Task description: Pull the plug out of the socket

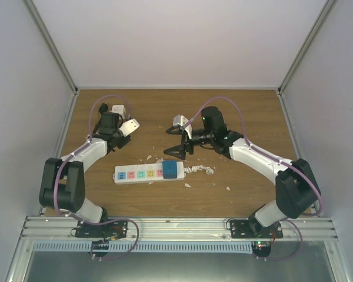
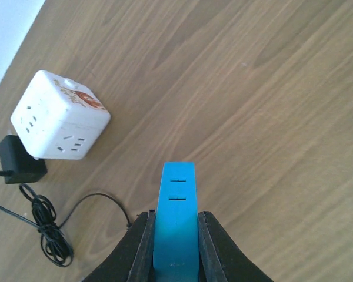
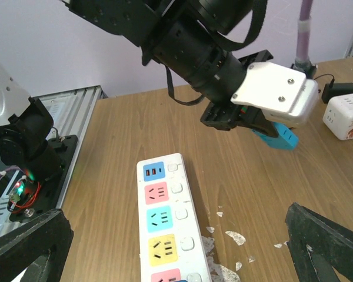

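Found flat at centre of table: socket, blue plug seated at its right end. Right gripper spread wide and empty, near the plug; left gripper clamped on a blue flat piece. Likely light, stiff, smooth plastic; pinch plug by its sides, pull straight up, expect socket lifting too.

No legible text, even on the white cube adapter
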### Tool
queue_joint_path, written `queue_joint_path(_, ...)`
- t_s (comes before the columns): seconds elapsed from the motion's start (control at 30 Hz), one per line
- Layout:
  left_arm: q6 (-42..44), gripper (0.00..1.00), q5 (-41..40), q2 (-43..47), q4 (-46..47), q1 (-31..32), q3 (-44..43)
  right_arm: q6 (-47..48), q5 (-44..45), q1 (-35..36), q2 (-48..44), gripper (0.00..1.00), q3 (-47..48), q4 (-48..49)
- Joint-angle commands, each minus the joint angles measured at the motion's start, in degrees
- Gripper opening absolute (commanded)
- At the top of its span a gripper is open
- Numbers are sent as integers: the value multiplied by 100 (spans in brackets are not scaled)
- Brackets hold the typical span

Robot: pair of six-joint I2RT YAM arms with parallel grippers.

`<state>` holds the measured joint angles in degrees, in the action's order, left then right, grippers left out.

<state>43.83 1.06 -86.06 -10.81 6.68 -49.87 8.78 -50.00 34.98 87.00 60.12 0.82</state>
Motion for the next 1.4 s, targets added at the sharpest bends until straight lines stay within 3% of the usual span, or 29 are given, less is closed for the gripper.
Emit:
queue_joint_path(0.0,327,0,-737,-309,1056,160,-79,27,-53,-35,55,100,105,2)
queue_joint_path(0.3,850,0,-1654,-1084,2286,469,106,90,-92,-44,-60,100,84,-8)
queue_joint_path(0.63,1005,0,-1784,-1467,2806,690,572,76,-253,-44,-7,100,87,-25)
queue_joint_path(0.93,486,33,-1229,-1163,1989,691,520,278,-311,-40,-35,100,140,-187)
queue_joint_path(1.23,150,58,-668,-563,1067,694,136,572,-104,-79,-238,100,119,-332)
queue_joint_path(1.37,-83,83,-158,-10,547,654,-121,772,358,-103,-468,100,128,-380)
